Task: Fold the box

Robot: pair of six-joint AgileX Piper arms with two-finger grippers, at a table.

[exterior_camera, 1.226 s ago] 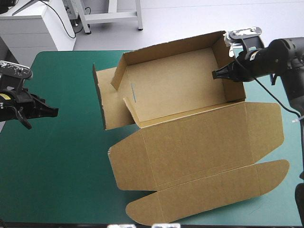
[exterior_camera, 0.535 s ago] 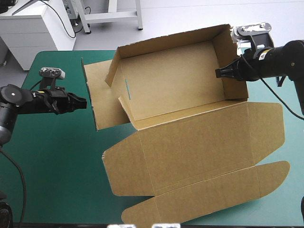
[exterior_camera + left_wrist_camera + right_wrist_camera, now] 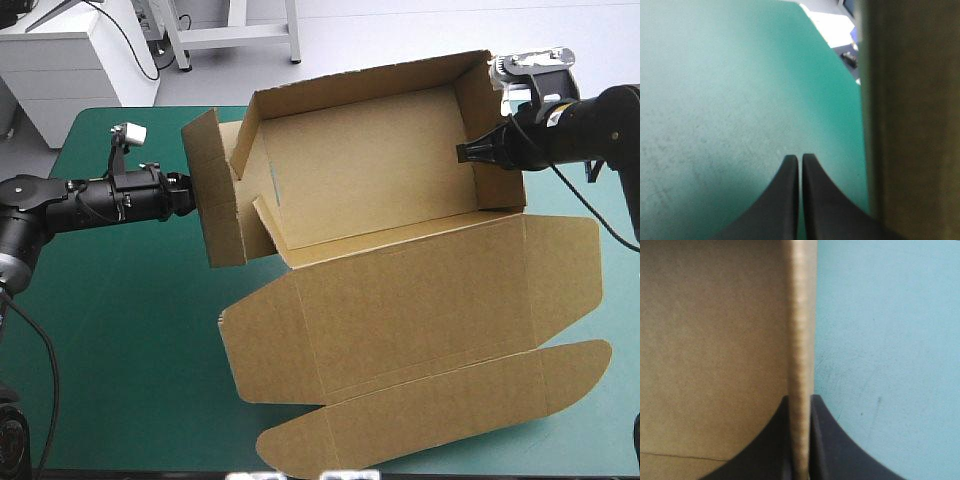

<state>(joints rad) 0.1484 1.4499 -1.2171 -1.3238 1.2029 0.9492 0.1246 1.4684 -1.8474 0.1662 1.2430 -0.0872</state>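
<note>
The brown box (image 3: 370,170) stands in the far half of the table with its back and right walls raised. Its lid (image 3: 420,300) lies flat toward the front. My right gripper (image 3: 466,152) is shut on the right wall's top edge; in the right wrist view the board edge (image 3: 801,340) runs between the fingers of that gripper (image 3: 800,399). My left gripper (image 3: 186,195) is shut, its tip against the outer face of the left side flap (image 3: 215,200), which stands tilted upright. In the left wrist view the left gripper (image 3: 800,157) shows shut beside that brown flap (image 3: 910,125).
The lid's rounded tuck flap (image 3: 440,420) reaches close to the table's front edge. The lid's right side flap (image 3: 565,265) lies flat near the right edge. Teal-green cover (image 3: 110,340) shows at the left and front left.
My left arm has swung right, up to the left side flap, and that flap has risen toward the box. The right gripper has kept its hold on the right wall.
</note>
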